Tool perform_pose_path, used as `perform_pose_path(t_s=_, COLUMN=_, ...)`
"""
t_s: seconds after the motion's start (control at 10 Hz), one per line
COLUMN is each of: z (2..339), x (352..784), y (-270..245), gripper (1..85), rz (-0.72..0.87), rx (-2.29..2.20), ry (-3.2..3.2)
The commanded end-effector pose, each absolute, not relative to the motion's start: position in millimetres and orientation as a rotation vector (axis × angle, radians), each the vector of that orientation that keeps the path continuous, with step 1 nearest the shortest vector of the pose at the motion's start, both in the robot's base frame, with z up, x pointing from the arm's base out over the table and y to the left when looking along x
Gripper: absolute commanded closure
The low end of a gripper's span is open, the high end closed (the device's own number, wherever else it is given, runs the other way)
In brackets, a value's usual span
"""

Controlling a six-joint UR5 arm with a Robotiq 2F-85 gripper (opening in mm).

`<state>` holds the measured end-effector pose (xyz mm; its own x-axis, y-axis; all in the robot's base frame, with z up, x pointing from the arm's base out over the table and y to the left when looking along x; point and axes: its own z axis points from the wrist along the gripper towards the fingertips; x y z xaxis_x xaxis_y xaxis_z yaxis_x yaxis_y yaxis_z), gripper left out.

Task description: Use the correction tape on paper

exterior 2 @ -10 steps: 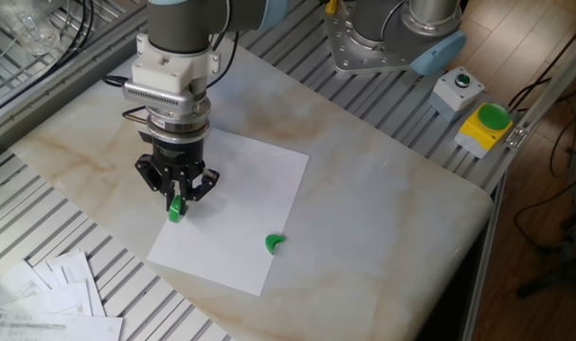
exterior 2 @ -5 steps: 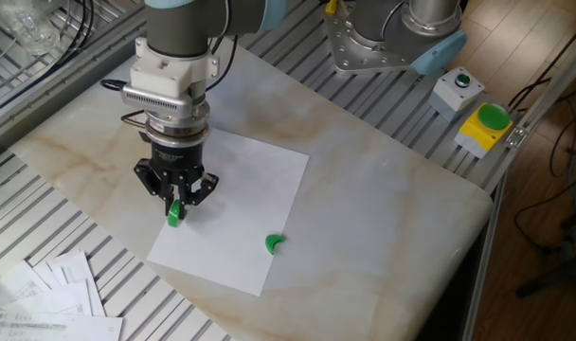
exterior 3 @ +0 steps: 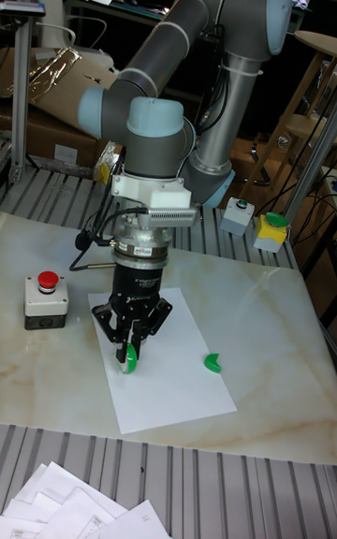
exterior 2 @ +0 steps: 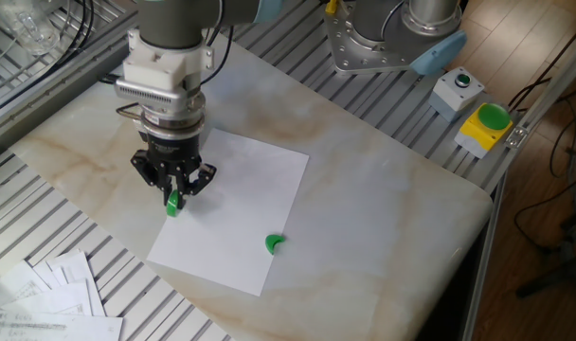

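Since a second ago I have slid slightly left and toward the far edge of the large blank white rectangular sheet of paper (exterior 2: 233, 210), carrying the small correction tape dispenser with its green wheel (exterior 2: 173, 204) along. My black two-finger gripper (exterior 2: 173, 194) is clamped narrow around that dispenser, which points down at the sheet near its left edge; whether the tip touches, I cannot tell. A small solid green crescent piece (exterior 2: 274, 244) lies well apart, nearer the sheet's right edge. To do this stroke well, I judge I should keep steady downward pressure, hold the tip angle constant, and drag in 1 straight line without lifting.
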<state>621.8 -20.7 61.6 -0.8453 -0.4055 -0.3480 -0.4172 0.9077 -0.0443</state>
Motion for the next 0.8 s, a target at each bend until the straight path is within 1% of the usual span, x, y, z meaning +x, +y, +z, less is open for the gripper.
perform_pose_path(t_s=0.0, z=81, x=624, y=-18, gripper=84.0, rz=0.096, rx=-0.517, ry=2.689)
perform_pose_path(t_s=0.2, z=86, x=627, y=-12, gripper=84.0, rz=0.120, rx=-0.495, ry=2.653)
perform_pose_path(t_s=0.5, z=72, x=632, y=-12, gripper=84.0, rz=0.083, rx=-0.477, ry=2.624)
perform_pose_path(t_s=0.7, z=63, x=633, y=-17, gripper=84.0, rz=0.086, rx=-0.478, ry=2.600)
